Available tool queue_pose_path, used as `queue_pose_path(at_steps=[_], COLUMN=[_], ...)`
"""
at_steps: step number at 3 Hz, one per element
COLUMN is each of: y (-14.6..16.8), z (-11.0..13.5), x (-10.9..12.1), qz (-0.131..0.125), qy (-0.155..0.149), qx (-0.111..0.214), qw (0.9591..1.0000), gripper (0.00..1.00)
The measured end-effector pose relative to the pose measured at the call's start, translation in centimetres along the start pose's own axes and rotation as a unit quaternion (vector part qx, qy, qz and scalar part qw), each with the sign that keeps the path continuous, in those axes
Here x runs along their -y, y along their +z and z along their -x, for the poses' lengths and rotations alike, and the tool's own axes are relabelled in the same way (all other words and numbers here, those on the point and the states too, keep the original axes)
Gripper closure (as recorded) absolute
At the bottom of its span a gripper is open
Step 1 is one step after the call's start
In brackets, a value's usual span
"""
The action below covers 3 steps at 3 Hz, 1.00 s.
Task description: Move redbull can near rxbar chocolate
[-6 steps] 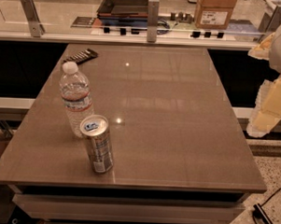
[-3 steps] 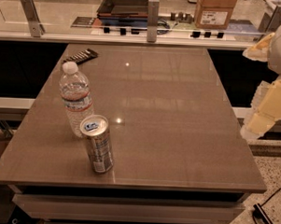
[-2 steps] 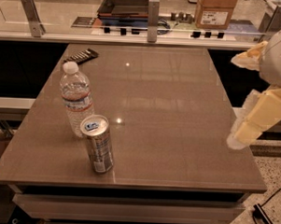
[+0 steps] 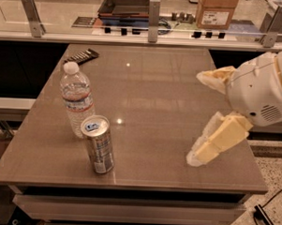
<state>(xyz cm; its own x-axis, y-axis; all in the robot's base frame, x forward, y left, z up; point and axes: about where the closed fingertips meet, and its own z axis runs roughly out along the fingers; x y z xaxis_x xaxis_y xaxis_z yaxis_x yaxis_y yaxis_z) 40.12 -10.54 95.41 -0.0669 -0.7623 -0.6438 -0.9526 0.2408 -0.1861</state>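
Note:
The redbull can (image 4: 98, 143) stands upright near the front left of the brown table (image 4: 155, 96), silver with a blue mark on its shiny top. The rxbar chocolate (image 4: 81, 56) lies flat at the table's far left corner, dark with pale stripes. My gripper (image 4: 196, 117) is over the right side of the table, far right of the can. It is open and empty, with both pale fingers well above the table top.
A clear water bottle (image 4: 76, 100) with a white cap stands just behind and left of the can, almost touching it. A counter with a glass rail (image 4: 149, 21), a dark tray and a cardboard box (image 4: 215, 12) runs behind the table.
My gripper and arm have moved in from the right edge to over the table's right side. The can, bottle and bar have not moved.

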Motion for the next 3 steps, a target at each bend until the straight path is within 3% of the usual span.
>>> queue_pose_path(at_steps=[1,2,3], y=[3.2,5.1,5.7], z=[1.5,3.6,5.2], x=[-0.7,-1.7,-3.2], qz=[0.025,0.062,0.098], qy=[-0.015,-0.033,-0.049], qx=[0.090,0.176,0.230], qw=[0.9955,0.9819,0.9668], gripper=[0.00,0.00,0.00])
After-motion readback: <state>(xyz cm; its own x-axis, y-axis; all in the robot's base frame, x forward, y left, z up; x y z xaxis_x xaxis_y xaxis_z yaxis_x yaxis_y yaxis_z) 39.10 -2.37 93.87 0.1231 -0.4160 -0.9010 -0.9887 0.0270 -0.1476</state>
